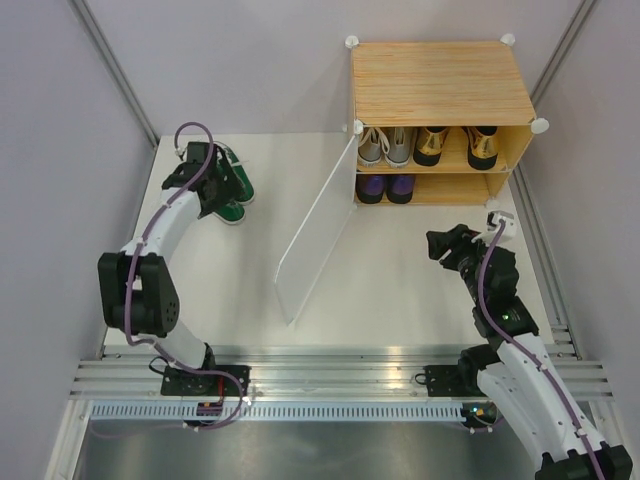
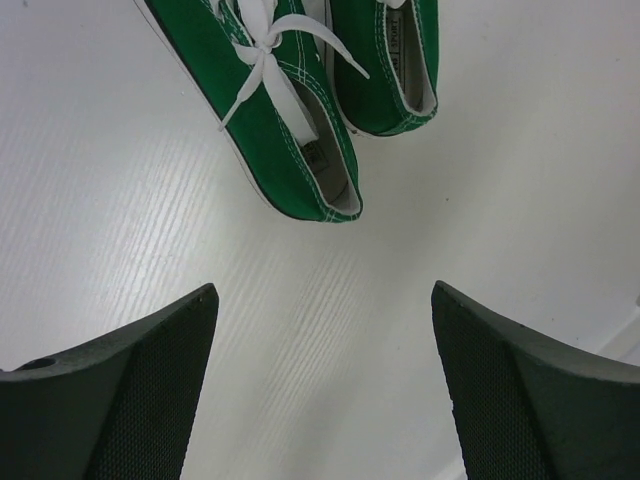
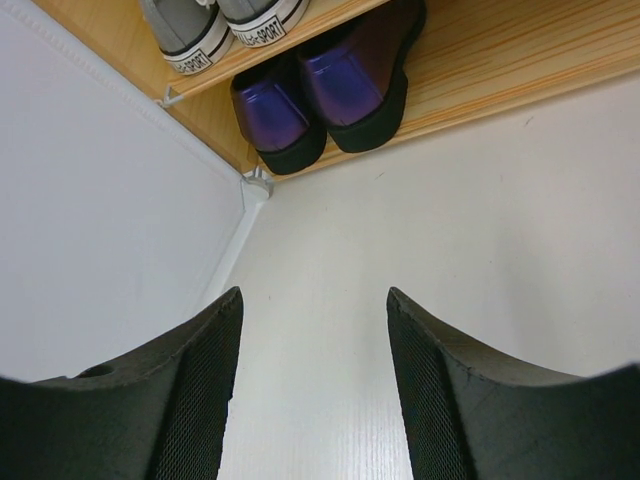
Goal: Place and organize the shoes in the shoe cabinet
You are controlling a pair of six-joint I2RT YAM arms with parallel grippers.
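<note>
The left gripper (image 2: 322, 335) is held wide open and empty over the green sneakers (image 2: 300, 130), which lie side by side on the table (image 1: 400, 290), well apart from the shoe cabinet (image 1: 440, 85). Both inner collars should be pinched together and the laces avoided. The right gripper (image 3: 315, 310) is parted and empty before the lower shelf. Counted: two grey sneakers (image 1: 385, 147) and two gold shoes (image 1: 457, 147) on the upper shelf, two purple dress shoes (image 1: 385, 188) on the lower, two green outside.

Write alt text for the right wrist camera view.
Glossy purple shoes sit on the cabinet's lower shelf, grey sneakers above them. The open right gripper hangs over the white table, holding nothing.
</note>
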